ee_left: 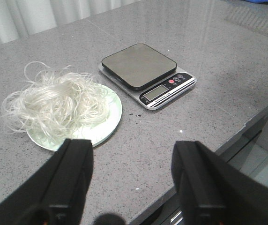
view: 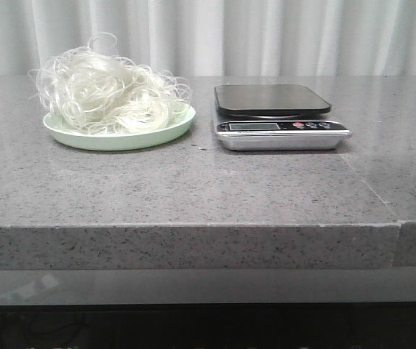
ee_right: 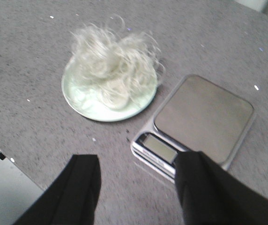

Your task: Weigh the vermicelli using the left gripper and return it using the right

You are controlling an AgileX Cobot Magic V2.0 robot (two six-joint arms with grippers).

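Observation:
The vermicelli (view: 110, 91) is a fluffy white tangle heaped on a pale green plate (view: 121, 137) at the table's left. To its right stands a kitchen scale (view: 277, 116) with a bare black platform. Neither gripper shows in the front view. In the left wrist view my left gripper (ee_left: 133, 149) is open and holds nothing; it hangs above the table's front edge, short of the vermicelli (ee_left: 54, 105) and scale (ee_left: 145, 70). My right gripper (ee_right: 138, 161) is open too, above the table in front of the scale (ee_right: 197, 124) and vermicelli (ee_right: 113, 63).
The grey speckled table (view: 193, 189) has its front edge close below both grippers. A seam runs across the tabletop at the right (view: 372, 193). White curtains (view: 266, 33) hang behind the table.

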